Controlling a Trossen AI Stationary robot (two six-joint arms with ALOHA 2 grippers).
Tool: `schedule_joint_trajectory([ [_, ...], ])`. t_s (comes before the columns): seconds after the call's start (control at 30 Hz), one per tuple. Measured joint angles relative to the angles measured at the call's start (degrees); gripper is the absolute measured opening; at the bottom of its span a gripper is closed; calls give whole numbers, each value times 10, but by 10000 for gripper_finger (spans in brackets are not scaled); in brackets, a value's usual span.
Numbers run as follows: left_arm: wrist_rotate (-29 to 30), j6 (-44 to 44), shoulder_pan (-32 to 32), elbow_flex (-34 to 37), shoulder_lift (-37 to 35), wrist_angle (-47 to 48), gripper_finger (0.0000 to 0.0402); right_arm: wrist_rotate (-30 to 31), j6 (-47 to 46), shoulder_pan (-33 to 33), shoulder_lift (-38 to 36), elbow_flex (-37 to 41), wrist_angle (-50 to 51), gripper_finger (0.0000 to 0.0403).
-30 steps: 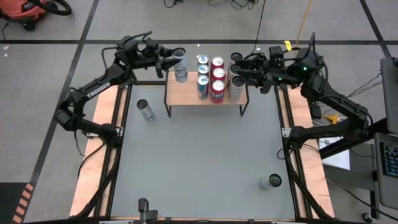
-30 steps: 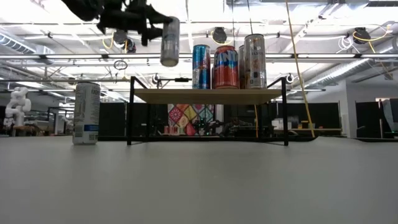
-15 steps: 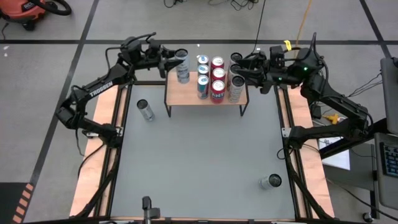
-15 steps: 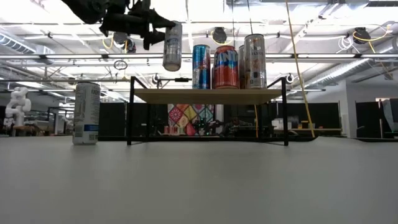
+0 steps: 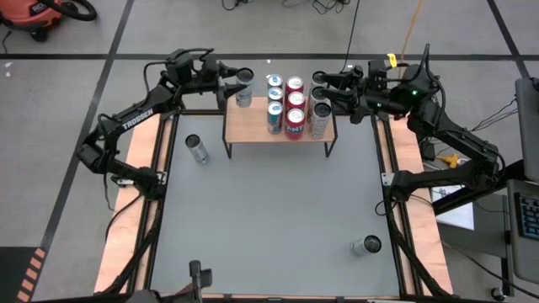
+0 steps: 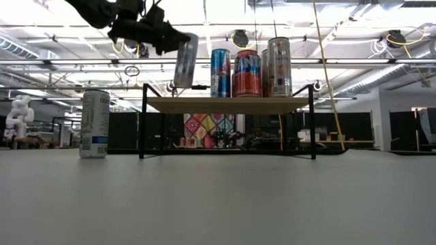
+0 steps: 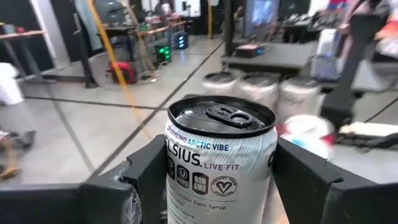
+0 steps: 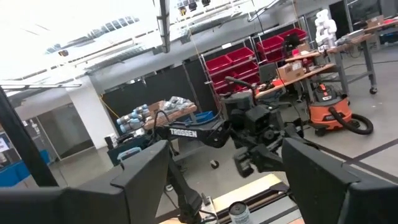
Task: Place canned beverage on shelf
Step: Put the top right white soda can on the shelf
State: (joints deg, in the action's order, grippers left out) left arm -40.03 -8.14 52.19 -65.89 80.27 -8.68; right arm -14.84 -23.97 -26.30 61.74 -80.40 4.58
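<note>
Left wrist view shows the left gripper clenched around a rigid, slick white can near its top, likely heavy if full, above the shelf.

Shelf: pale matt wood top, thin black metal legs. Cans: glossy printed metal; held can white, shiny lid. Bench: smooth matt grey. End effector: matt black plastic.

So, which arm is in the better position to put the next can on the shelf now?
The left. Its gripper already holds the silver can, tilted, above the free left end of the shelf. The right gripper is open and empty beside the full right end.
</note>
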Motion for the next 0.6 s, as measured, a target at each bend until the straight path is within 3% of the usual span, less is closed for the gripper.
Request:
schedule_joint_trajectory([
  [0.1,-13,-12,19,0,21,-2,240,0,-2,0,0,0,0,274],
  [0.3,-95,35,45,0,74,-78,240,0,-4,0,0,0,0,274],
  [0.6,-110,47,45,0,113,-129,240,17,-4,0,0,0,0,274],
])
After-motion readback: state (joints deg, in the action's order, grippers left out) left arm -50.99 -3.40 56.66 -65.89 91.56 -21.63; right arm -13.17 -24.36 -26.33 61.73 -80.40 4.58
